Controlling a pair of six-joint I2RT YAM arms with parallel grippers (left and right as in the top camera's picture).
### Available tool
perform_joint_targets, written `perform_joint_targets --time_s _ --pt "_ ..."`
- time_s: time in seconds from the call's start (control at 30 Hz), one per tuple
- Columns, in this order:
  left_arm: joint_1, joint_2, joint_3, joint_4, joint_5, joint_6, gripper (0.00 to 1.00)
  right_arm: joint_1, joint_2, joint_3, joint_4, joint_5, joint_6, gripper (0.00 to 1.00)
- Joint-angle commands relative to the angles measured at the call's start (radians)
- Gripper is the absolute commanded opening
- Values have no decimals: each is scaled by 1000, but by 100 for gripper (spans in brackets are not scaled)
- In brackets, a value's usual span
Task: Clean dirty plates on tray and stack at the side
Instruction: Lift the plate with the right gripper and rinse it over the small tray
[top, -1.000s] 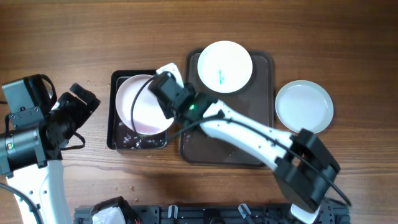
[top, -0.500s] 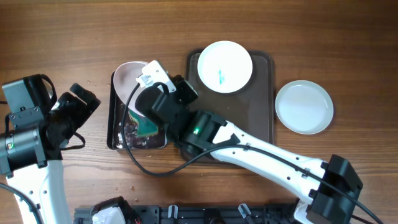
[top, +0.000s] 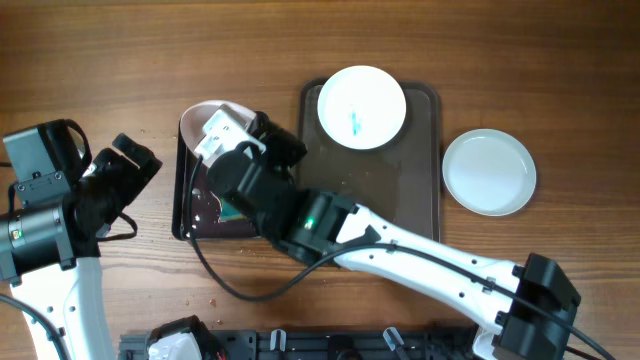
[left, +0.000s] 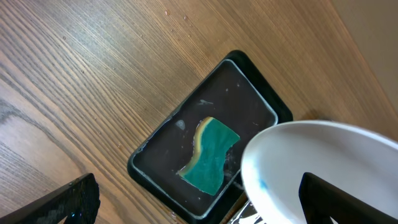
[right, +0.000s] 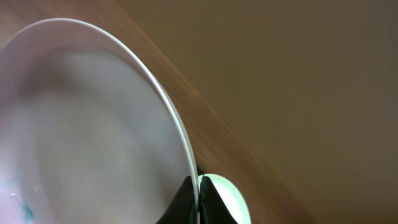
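My right gripper (right: 199, 191) is shut on the rim of a white plate (right: 93, 124), held tilted on edge over the small black tray (top: 186, 190). The same plate (left: 323, 168) fills the lower right of the left wrist view, with a small blue smear near its rim. A second plate (top: 361, 107) with a teal smear lies at the far end of the dark brown tray (top: 420, 215). A clean third plate (top: 489, 172) rests on the table to the tray's right. My left gripper (top: 128, 163) stands open at the left, holding nothing.
A green sponge (left: 211, 155) lies in the black tray (left: 186, 134), which looks wet. My right arm (top: 400, 245) reaches across the brown tray's near half. A dark rack (top: 330, 345) runs along the table's near edge.
The right arm has tipped the plate from lying flat over the black tray to standing on edge, and has swung further over that tray. The left arm has stayed still.
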Motion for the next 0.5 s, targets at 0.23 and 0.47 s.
perform_joint_targets --time_s 0.23,0.47 --pt "8 -5 12 0 8 12 100 43 -2 21 12 139 -62 4" --pt "7 -5 12 0 8 12 100 43 -2 21 43 201 -76 4"
